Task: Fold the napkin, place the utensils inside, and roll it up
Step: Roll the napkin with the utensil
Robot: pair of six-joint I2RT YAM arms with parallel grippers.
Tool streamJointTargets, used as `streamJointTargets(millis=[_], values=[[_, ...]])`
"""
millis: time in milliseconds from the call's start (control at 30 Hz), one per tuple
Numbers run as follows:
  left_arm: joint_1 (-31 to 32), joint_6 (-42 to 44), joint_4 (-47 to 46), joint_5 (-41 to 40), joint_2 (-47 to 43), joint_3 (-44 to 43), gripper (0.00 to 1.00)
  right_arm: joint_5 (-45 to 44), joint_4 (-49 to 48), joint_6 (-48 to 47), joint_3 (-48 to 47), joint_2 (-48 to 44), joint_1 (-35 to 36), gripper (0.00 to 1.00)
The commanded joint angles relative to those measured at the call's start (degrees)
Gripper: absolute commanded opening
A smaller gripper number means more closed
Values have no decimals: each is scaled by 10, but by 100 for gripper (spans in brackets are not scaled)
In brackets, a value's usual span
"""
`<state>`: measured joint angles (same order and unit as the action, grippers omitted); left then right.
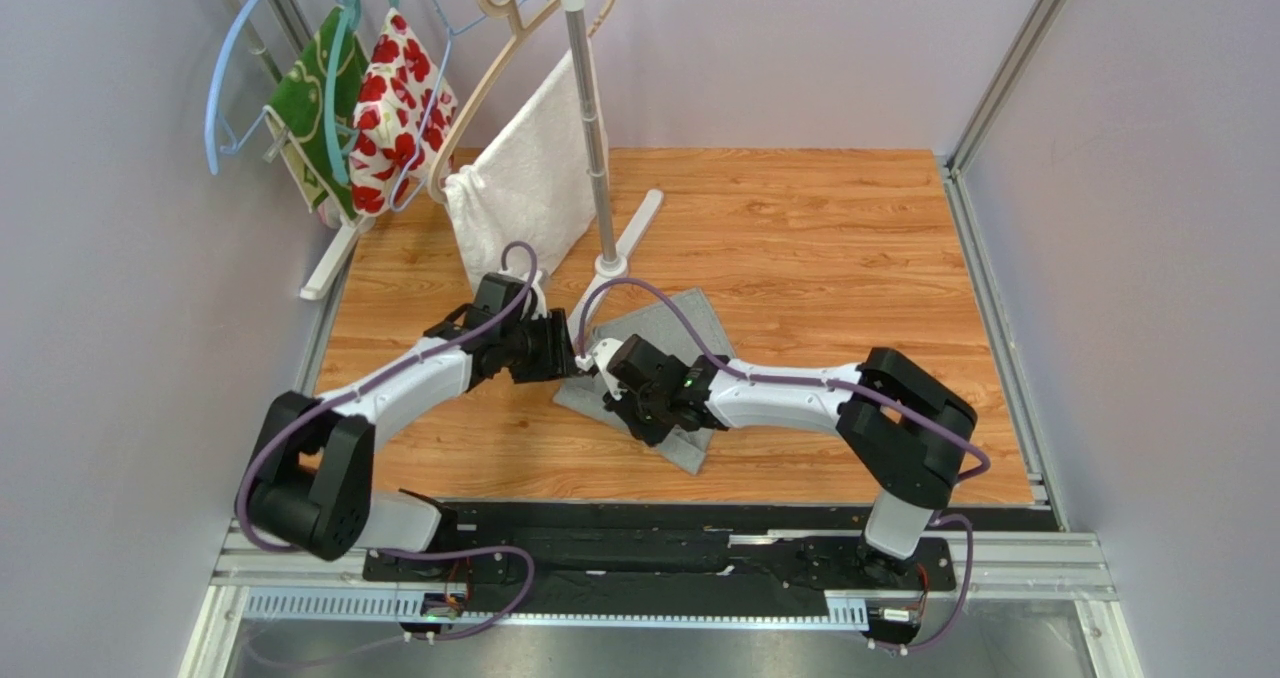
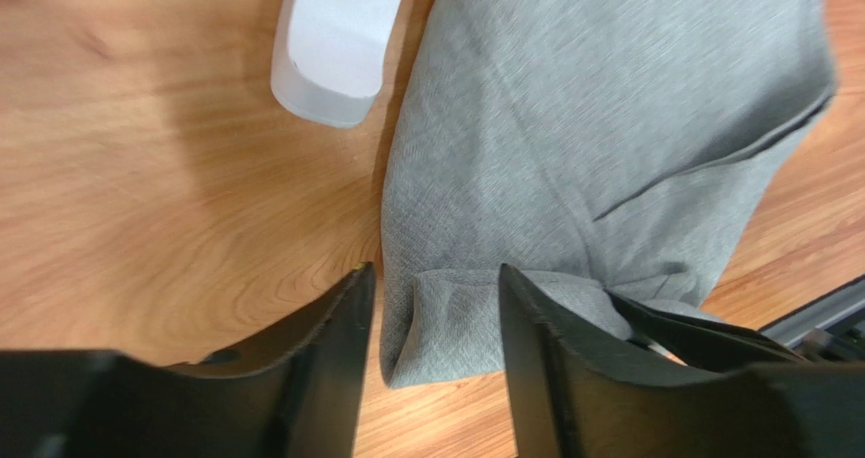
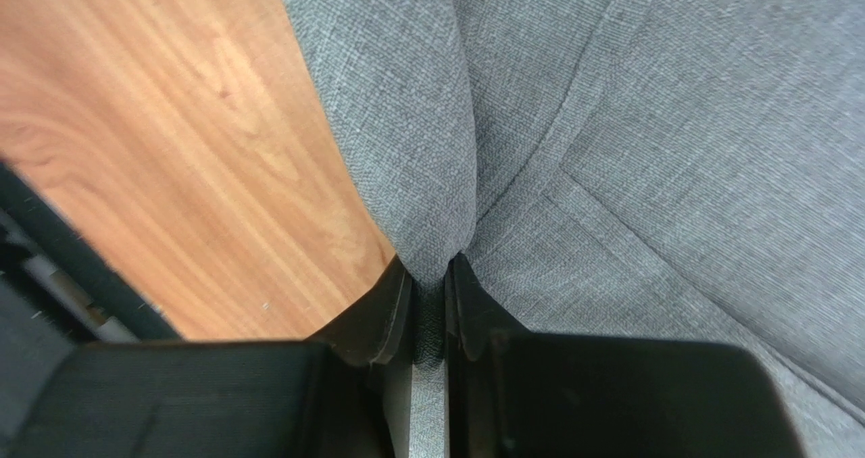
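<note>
Pinching napkin [image 3: 660, 124] fold: right fingers [image 3: 378, 321] clenched | left fingers [image 2: 538, 336] released, straddling napkin corner | table [image 2: 152, 174]

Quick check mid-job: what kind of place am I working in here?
Looks like a purpose-built robot test booth, not a home: a wood-grain tabletop boxed in by plain lilac walls on metal framing, with a small clothes rack hung with cloths as props.

Wood-grain table [image 1: 842, 258], folded grey napkin [image 2: 589, 103] lying on it, white rack foot [image 2: 335, 43] just beside
</note>
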<state>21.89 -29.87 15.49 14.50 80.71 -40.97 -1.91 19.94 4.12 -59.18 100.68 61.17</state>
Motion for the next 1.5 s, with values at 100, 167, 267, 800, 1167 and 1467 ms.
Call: streamJointTargets(millis=[100,167,267,800,1167,1467], values=[[-2,-9,32,-92,-126,25,62,272,62,31,50,-8,-37,7],[-2,-11,8,-85,-146,43,62,331,57,32,46,1,-56,6],[-2,-4,-31,-43,-185,84,62,391,53,34,33,22,-84,5],[23,4,-151,30,-278,194,61,515,91,43,-55,157,-200,4],[35,-3,-209,40,-237,205,55,528,87,60,-77,209,-228,3],[47,-12,-229,49,-198,215,43,527,82,74,-82,226,-236,3]])
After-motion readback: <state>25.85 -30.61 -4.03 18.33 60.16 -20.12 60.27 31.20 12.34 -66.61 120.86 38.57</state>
